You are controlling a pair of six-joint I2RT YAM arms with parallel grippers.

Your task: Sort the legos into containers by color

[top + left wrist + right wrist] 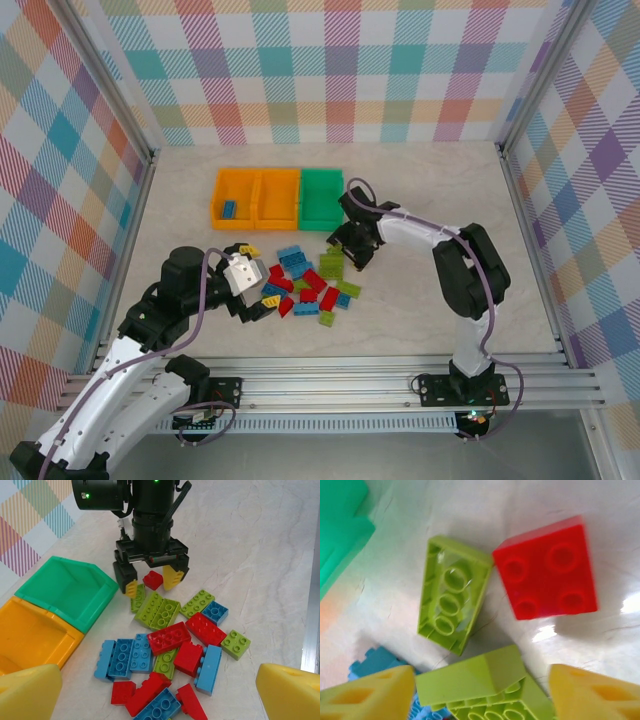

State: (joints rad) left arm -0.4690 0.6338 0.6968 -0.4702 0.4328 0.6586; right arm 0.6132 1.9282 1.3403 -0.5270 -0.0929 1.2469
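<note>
Left wrist view shows right jaws released astride a red brick [153,579], left jaws likewise wide

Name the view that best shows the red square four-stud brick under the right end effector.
Right wrist: the red square four-stud plastic brick is large, studs clear. Left wrist shows it small between the right end effector's open fingers. Top external: hidden under that arm.
</note>
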